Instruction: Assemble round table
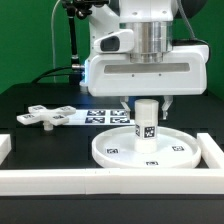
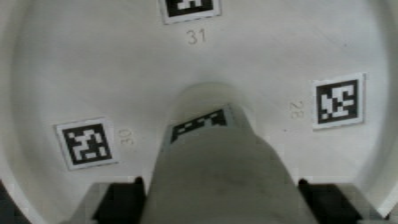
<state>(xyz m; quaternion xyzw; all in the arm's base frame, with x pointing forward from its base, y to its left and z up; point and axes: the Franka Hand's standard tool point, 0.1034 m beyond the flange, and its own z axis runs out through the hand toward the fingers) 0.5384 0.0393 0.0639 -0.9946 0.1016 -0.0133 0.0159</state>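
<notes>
Short white cylindrical plastic post (image 1: 145,120): upright, axis vertical, centred on large flat white round disc (image 1: 125,146); gripper (image 1: 145,104) directly above, closed on its upper end.

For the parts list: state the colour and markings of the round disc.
The disc is white, with black-and-white square tags; clearest in the wrist view.

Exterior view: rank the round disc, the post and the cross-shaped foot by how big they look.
1. round disc, clearly largest.
2-3. post and cross-shaped foot look similar; the foot lies farther back, so unranked.
</notes>
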